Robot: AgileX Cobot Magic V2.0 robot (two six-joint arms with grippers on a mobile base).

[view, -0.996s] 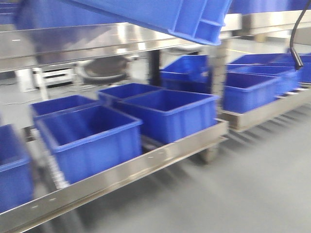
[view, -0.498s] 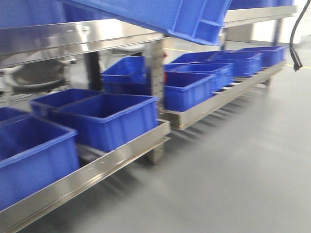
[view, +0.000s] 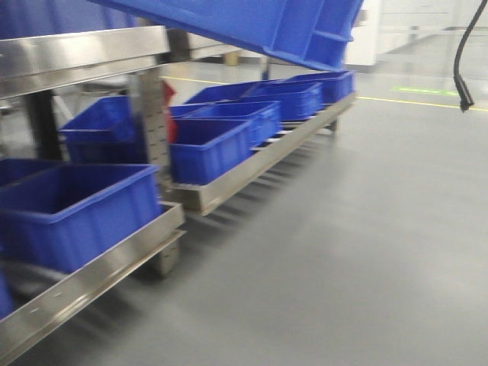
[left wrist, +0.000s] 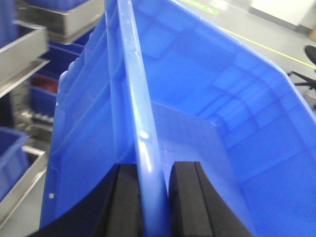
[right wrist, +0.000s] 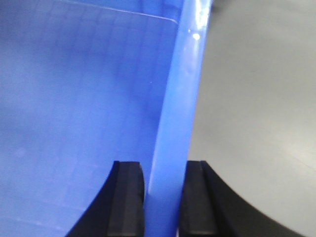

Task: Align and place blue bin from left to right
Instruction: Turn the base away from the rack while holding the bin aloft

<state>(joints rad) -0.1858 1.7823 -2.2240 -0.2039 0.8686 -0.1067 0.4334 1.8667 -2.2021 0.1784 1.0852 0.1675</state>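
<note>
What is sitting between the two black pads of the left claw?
The rim of the bin. In the left wrist view, the left claw has a pad against each side of that rim, with nothing else between.

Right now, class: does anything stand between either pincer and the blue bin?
Nothing visible does. The left pincer and the right pincer each clamp the rim of the blue bin directly, with a pad on either side.
</note>
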